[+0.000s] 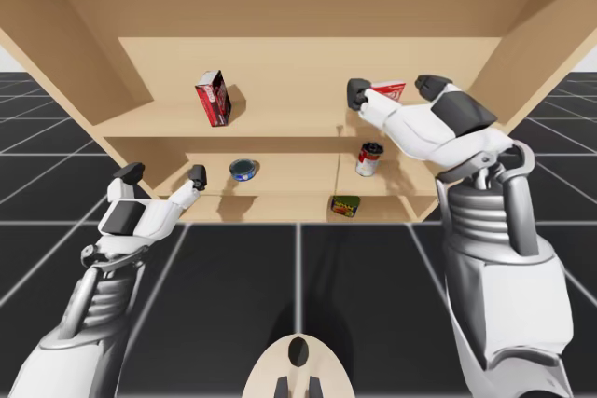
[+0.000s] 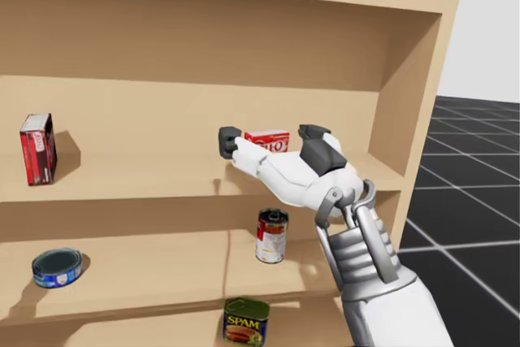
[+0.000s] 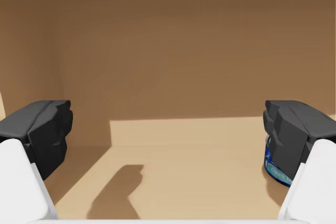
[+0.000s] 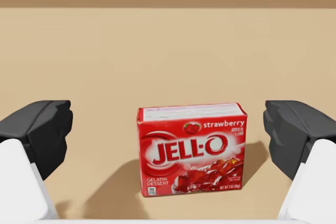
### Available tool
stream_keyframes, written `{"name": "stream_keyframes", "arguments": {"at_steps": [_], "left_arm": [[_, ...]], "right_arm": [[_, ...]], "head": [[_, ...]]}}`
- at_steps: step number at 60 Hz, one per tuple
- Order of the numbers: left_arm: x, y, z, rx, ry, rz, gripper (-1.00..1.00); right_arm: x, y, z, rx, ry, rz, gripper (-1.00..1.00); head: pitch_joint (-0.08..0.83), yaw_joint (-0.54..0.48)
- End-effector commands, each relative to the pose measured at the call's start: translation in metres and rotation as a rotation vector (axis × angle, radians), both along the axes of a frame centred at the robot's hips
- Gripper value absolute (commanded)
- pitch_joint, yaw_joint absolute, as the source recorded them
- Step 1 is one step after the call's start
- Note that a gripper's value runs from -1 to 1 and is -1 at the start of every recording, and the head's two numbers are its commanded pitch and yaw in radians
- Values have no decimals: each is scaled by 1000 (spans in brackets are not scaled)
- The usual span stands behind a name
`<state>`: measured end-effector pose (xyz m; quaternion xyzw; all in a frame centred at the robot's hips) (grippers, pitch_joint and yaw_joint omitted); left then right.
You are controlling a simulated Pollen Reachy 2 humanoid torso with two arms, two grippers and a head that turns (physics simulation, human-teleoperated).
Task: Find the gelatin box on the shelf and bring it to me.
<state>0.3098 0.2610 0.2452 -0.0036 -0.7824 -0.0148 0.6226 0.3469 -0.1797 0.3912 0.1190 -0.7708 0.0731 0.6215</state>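
Observation:
The gelatin box (image 4: pixel 191 148) is small and red, and it stands upright on the top board of the wooden shelf (image 1: pixel 280 123). My right gripper (image 4: pixel 169 129) is open. Its dark fingers (image 4: pixel 47 129) stand well clear of the box on either side, and the box lies just ahead between them. From above, the right gripper (image 1: pixel 393 89) frames the gelatin box (image 1: pixel 390 91) at the shelf's right end. The head view has the gelatin box (image 2: pixel 268 141) between that gripper's (image 2: pixel 270 136) spread fingers. My left gripper (image 1: pixel 160 174) hangs open at the middle board's left end, holding nothing.
A taller red box (image 1: pixel 213 98) stands at the top board's left. A flat blue can (image 1: pixel 243 170) and a red-and-white can (image 1: pixel 369 158) sit on the middle board, with a green tin (image 1: pixel 345 205) lower down. The blue can (image 3: pixel 273 169) lies beside my left gripper (image 3: pixel 168 135).

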Motion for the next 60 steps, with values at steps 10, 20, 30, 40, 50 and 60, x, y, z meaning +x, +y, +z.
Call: {"name": "stream_keyframes", "arguments": {"at_steps": [10,20,30,40,50,60], "left_arm": [[-1,1,1,-5,-1,0,-1000],[-1,1,2,-6,-4,-2,-1000],[-2,1,2,-8,-4,-2,-1000],[-2,1,2,-9,-5,-3,-1000],[-2,0,2,-8,-5,-1,-1000],[-2,0,3,-9,-6,-1,-1000]], "right_arm": [[32,3,-14,-32,258,-102,-1000],[47,5,-17,-49,271,-121,-1000],[50,5,-19,-73,240,-143,978],[44,6,-18,-74,239,-135,1000],[29,5,-3,-74,185,-136,1000],[-2,8,17,-89,104,-123,1000]], "head": [[181,-250],[185,-244],[186,-242],[187,-241],[188,-241],[190,-242]]}}
